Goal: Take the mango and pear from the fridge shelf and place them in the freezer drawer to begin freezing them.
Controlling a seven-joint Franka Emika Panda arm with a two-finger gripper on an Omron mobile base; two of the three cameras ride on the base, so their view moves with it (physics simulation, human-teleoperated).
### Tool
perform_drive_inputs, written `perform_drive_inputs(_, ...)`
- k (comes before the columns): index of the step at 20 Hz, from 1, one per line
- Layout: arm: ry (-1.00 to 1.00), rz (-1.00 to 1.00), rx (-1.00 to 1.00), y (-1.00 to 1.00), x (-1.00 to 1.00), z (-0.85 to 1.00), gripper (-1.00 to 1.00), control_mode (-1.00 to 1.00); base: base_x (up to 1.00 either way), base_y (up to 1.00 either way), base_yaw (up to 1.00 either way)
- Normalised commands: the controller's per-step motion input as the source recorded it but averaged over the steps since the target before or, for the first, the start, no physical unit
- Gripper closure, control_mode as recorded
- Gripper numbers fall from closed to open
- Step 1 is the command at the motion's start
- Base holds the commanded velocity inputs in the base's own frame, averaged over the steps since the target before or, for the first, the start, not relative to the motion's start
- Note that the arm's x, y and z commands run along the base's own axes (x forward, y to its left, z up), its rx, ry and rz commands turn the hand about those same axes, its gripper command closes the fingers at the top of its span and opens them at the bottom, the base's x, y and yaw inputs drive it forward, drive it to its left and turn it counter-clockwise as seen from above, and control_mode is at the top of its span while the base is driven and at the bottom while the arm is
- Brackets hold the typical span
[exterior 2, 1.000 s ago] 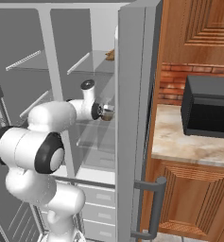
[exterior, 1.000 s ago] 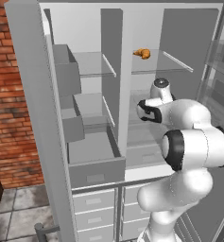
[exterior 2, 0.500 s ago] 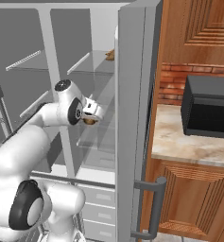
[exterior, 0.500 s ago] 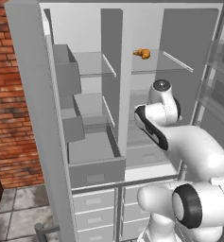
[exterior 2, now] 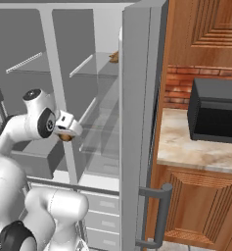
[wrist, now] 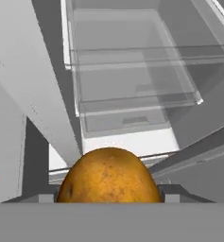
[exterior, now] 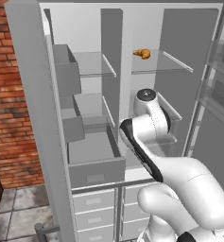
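Inside the fridge, the gripper (exterior 2: 64,136) is clamped on a brown-orange fruit (wrist: 108,176) beside the open freezer drawer (exterior: 95,163).

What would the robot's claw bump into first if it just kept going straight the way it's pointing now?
Probably the clear fridge shelf ahead of it. The gripper, holding a yellow-brown fruit, points into the fridge's right compartment, with translucent shelves and a grey floor beyond. Depth is hard to judge, so which surface comes first is uncertain.
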Motion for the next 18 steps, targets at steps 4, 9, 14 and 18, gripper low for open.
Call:
perform_drive_inputs(4,0.24,0.09,0.04,0.9,0.01,0.0,1.0,-1.0,0.0,0.0,0.0)
perform_drive_inputs(9,0.23,0.09,0.04,0.77,0.14,-0.11,1.0,-1.0,0.0,0.0,0.0)
perform_drive_inputs(14,0.18,0.09,0.02,0.67,0.17,-0.31,1.0,-1.0,0.0,0.0,0.0)
perform_drive_inputs(18,0.14,0.05,0.0,0.39,0.36,-0.62,1.0,-1.0,0.0,0.0,0.0)
